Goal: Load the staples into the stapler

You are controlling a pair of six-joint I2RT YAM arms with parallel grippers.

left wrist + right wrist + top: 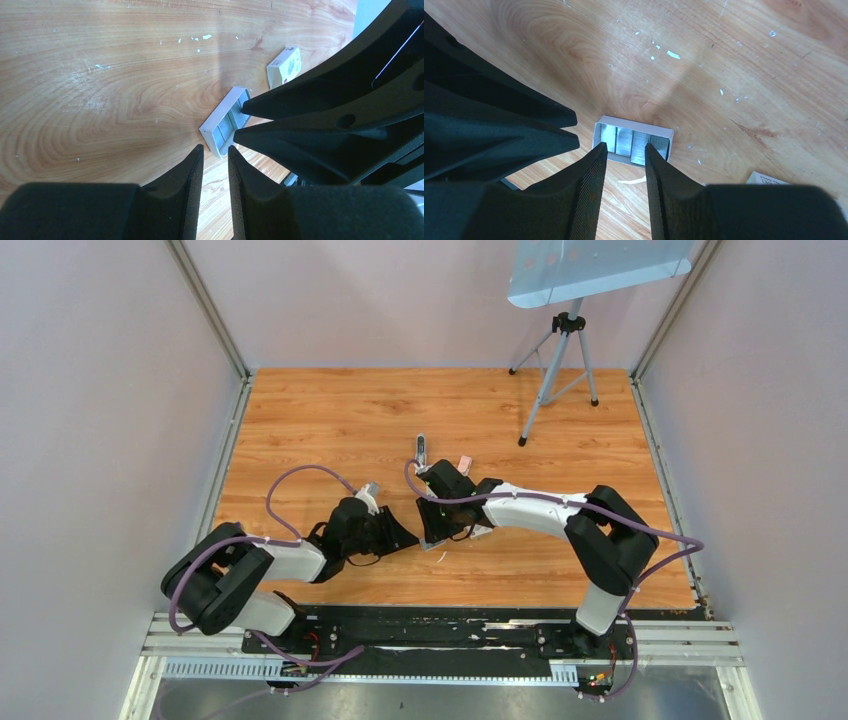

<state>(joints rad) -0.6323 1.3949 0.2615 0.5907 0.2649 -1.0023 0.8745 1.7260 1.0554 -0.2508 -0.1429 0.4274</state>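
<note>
The staples (624, 138) are several silvery strips lying side by side in a small white box tray (634, 120). My right gripper (625, 146) is open and empty, its tips just at the tray's near edge. My left gripper (216, 148) is open a little and empty, its tips at one end of the tray (215, 120), where the staples (227, 126) also show. The two grippers (400, 533) (437, 530) meet tip to tip over the tray in the top view. The stapler (422, 449) lies farther back on the table, apart from both grippers.
A small pink piece (464, 463) lies right of the stapler. A small white printed box (285, 66) lies just past the tray; its corner shows in the right wrist view (769, 178). A tripod (555, 370) stands at the back right. Walls close three sides.
</note>
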